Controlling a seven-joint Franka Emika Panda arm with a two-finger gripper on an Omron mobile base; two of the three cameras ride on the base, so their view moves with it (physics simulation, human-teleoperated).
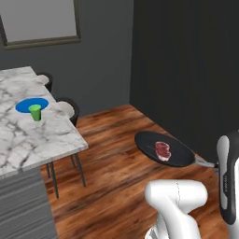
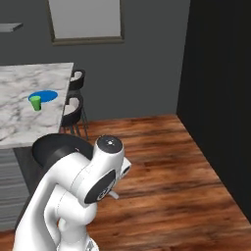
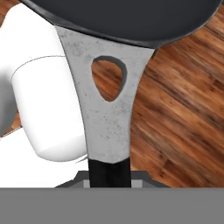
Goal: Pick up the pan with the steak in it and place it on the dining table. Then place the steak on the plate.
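The pan [image 1: 164,149] hangs in the air over the wooden floor [image 1: 112,154] in the left base view, well apart from the dining table [image 1: 28,135], with the steak [image 1: 163,150] lying loose near its middle. Its thin handle runs off to the right toward the white arm, so we judge that we carry it from the far end of the handle, where a wide, flat dish pulls hard as a lever. We expect the pan to be stiff and fairly heavy for such a grip, and the steak to be soft and slippery, apt to slide if the pan tips. On the surface sit the plate [image 1: 31,104] and, touching its near edge as we see it, a small green cup [image 1: 35,112]; dark chairs [image 1: 67,109] stand just beside the slab

In the right base view the pan [image 2: 51,147] shows as a dark rim behind the arm's upper links, below the edge of the dining table [image 2: 24,105]. The plate [image 2: 44,96] and the green cup [image 2: 35,102] sit near that surface's right side

In the hand view the grey handle [image 3: 107,113], with its teardrop hole, rises from the bottom to the pan [image 3: 131,22]. The end effector is pressed together on the black part of the handle, though we cannot make out the fingertips themselves. A grip this far out is weak against twisting; we judge level, slow carrying to be wise
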